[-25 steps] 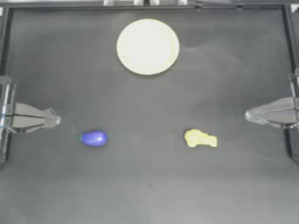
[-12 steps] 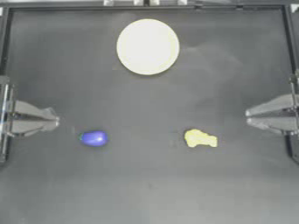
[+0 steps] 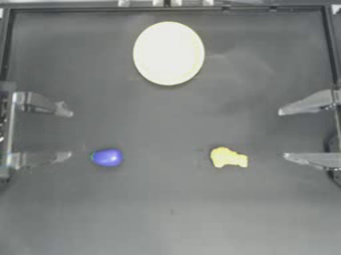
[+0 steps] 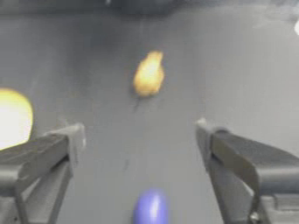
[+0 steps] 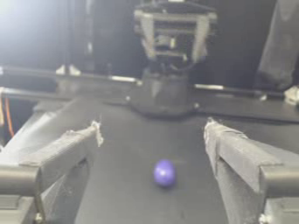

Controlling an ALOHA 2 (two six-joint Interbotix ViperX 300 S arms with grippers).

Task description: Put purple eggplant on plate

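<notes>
Top view shows the small glossy blue-purple oval eggplant [image 3: 107,157] lying on the dark table [image 3: 166,209], left of centre and toward the near half. The large flat pale cream-yellow round plate [image 3: 168,53] sits well apart from it, near the far edge at the middle. A lumpy yellow toy [image 3: 228,158] lies right of centre, level with the eggplant.

The left tool [image 3: 65,133] waits at the left edge with its jaws spread wide, released and holding nothing; the eggplant lies just beyond its lower jaw tip. In the left wrist view the eggplant [image 4: 151,207] shows between the jaws, close in, with the yellow toy [image 4: 148,74] farther off.

The right tool [image 3: 285,134] is parked at the right edge, likewise released, gripping nothing. Its wrist view shows the eggplant [image 5: 165,173] far across the table.
</notes>
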